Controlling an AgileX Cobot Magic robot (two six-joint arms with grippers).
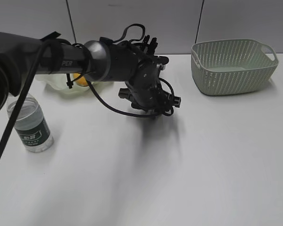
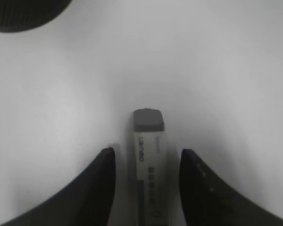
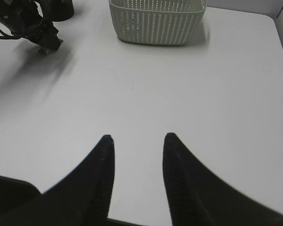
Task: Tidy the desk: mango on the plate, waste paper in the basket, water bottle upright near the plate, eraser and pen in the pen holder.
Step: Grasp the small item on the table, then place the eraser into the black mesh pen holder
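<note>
White tabletop (image 1: 217, 169) is filling most of every view, with grey wall panels behind it. On it, at the far right, the pale sage-green woven-pattern plastic basket (image 1: 233, 66) is standing; at the left the clear plastic water bottle with the dark green label (image 1: 32, 125) is standing upright, and behind it the pale green wavy-rimmed dish (image 1: 61, 87) is showing a patch of yellow-orange, probably the mango (image 1: 81, 81), mostly hidden by the arm.

Reaching across the middle, the left gripper (image 2: 147, 160) is pointing down over the desk. In its wrist view the jaws are standing about half apart, straddling a slim white eraser with a grey tip and printed sleeve (image 2: 149, 160). The eraser is lying flat between the two dark fingers (image 2: 101, 183), its long axis running straight away from the claw, parallel to the fingers. A narrow gap is showing on each side, so the jaws are not visibly touching it; nothing is being held. The dark curved edge at the top left of that view is likely the black mesh pen holder (image 2: 23, 14), well apart from the eraser.

Hovering over bare table, the right gripper (image 3: 136, 155) is partly spread and empty, so the left arm is plainly the nearer one.

Judging from this, the coming move is a squeeze across the eraser's short width, which the alignment is already suiting.
</note>
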